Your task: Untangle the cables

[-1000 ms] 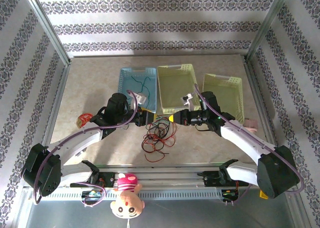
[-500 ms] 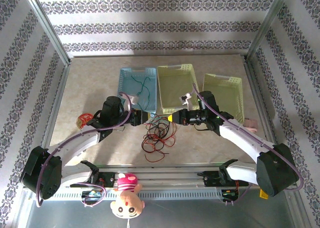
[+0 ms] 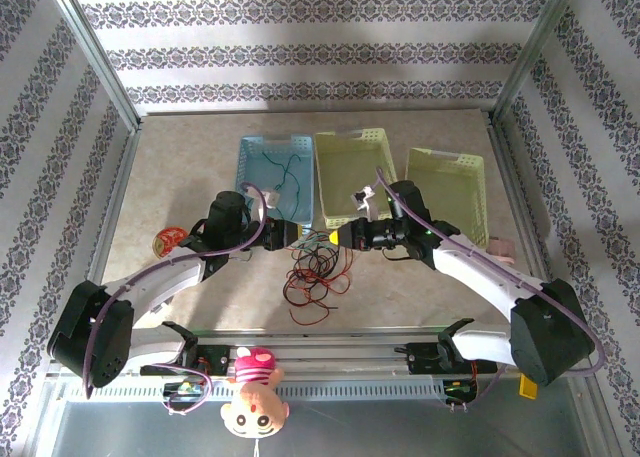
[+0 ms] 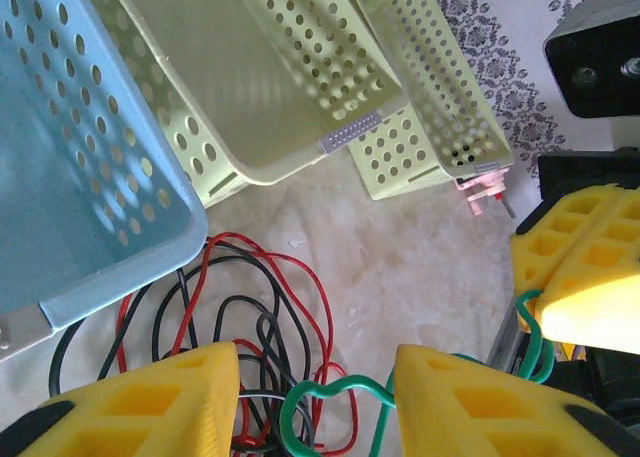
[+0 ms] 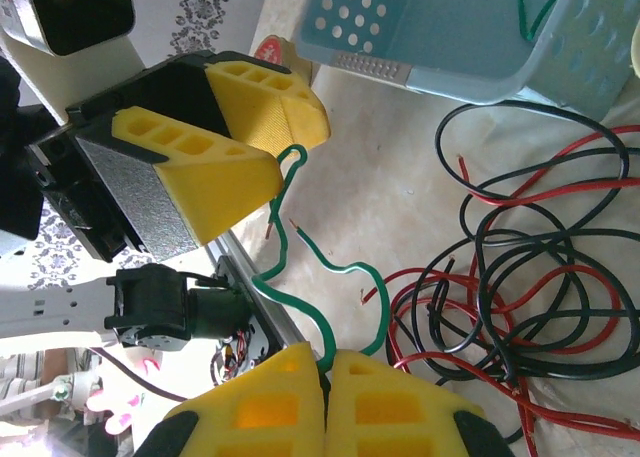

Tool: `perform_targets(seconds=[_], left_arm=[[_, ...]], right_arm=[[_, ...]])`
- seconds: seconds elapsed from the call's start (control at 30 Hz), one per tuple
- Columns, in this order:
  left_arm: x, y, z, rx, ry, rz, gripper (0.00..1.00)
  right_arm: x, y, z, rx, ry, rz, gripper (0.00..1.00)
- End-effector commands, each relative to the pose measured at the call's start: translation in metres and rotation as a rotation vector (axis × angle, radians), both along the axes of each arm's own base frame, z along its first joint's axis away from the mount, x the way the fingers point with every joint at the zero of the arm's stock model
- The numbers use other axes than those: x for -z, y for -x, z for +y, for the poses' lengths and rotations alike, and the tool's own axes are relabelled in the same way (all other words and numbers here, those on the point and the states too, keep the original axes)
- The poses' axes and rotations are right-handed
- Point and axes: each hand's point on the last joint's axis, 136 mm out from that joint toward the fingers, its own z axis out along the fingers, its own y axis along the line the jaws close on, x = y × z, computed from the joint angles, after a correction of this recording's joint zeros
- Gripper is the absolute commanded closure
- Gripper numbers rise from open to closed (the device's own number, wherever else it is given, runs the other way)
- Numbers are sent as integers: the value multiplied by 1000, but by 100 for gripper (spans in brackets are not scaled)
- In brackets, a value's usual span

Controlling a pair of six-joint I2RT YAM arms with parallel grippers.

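Bright, even overhead light; shadows on the table [image 3: 180,167] are faint. Wrist views are sharp mid-frame; the closest yellow fingers [image 4: 150,402] blur slightly; white glare in some corners.

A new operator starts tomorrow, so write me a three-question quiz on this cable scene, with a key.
1. True or false: the right gripper is shut on the green cable.
2. Which basket has a thin green wire lying inside it?
A. the blue basket
B. the middle yellow basket
C. the right-hand yellow basket
3. Fill in: apart from the green one, the tangle is made of cables in two colours, ___ and ___.

Key: 1 true; 2 A; 3 red and black.
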Motion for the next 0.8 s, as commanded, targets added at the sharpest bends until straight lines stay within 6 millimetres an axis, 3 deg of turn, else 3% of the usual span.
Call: perform_targets(seconds=[0.0, 0.17, 0.3, 0.5, 0.6, 0.77], left_arm=[[-7, 1, 2, 1, 10, -31, 57], [-13, -2, -1, 3, 43, -36, 72], [-14, -2, -2, 14, 39, -34, 73], [-24, -1, -2, 9, 53, -49, 92], [-38, -3, -1, -8, 79, -75, 100], [-78, -10, 0, -40, 127, -160, 100]], right_arm=[[-12, -6, 5, -3, -14, -44, 100], [-7, -8, 7, -1, -3, -36, 100], [-7, -13, 8, 16, 8, -49, 100], [1, -23, 3, 69, 50, -56, 100], [11, -27, -1, 106, 95, -56, 100], [24, -29, 2, 117, 155, -47, 100]])
